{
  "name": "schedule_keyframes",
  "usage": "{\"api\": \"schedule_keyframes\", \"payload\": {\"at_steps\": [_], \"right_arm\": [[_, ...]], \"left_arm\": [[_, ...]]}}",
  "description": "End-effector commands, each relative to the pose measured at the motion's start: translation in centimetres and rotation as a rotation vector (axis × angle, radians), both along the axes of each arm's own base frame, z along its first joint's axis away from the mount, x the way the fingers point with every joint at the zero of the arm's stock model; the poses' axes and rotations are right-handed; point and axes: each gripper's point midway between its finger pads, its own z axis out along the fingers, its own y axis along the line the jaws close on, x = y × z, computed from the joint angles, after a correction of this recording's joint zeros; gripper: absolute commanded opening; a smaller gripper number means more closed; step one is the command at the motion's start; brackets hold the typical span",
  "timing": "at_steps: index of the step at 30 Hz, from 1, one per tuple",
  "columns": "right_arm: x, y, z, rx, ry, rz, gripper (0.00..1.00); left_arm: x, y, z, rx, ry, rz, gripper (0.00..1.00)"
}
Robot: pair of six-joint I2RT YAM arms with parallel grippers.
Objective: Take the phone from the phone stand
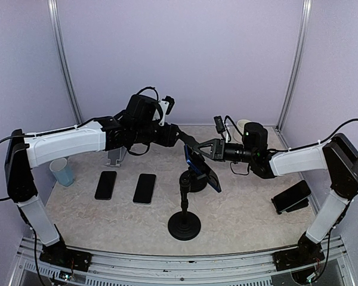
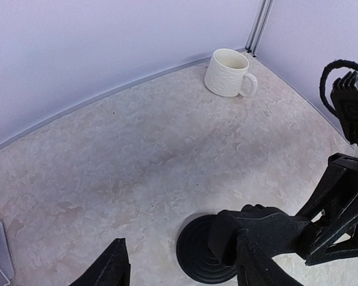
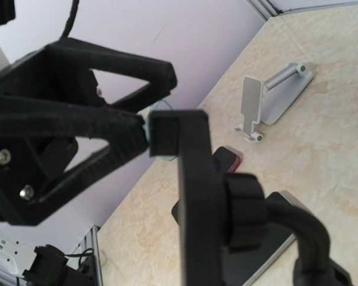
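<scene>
Left claw [image 1: 189, 143] hangs spread beside the top of the phone [image 1: 203, 170], its fingers [image 2: 111, 266] apart, with nothing clearly between them in my wrist view. The phone sits tilted in the cradle of the phone stand [image 1: 184, 227], up on its pole at mid-table, not yet freed. My right claw [image 1: 203, 149] is pressed together right at the cradle's top; whether it pinches an edge or only leans there I cannot tell.

To do this well, I judge I should settle my left fingers squarely across the phone's body, not the cradle's arm, before I squeeze. Then I draw it out along the cradle's own line, never sideways. That tall pole on a small round base looks ready to tip, so my right claw should brace it.
</scene>
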Motion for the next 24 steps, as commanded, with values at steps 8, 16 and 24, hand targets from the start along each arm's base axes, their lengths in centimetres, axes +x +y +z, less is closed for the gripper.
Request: {"api": "schedule_keyframes", "payload": {"at_steps": [8,16,24], "right_arm": [[0.0,-0.1,1.2,0.020,-0.042,0.013,0.00],[0.0,-0.2,1.3,0.017,-0.043,0.010,0.00],[0.1,-0.3,1.2,0.016,-0.038,0.008,0.00]], "left_arm": [[-0.2,-2.4,-0.3,0.061,-0.016,-0.085,0.55],[0.2,-2.3,-1.0,0.085,-0.009,-0.073,0.38],[0.5,-2.6,-0.8,0.084,-0.014,-0.075,0.15]]}}
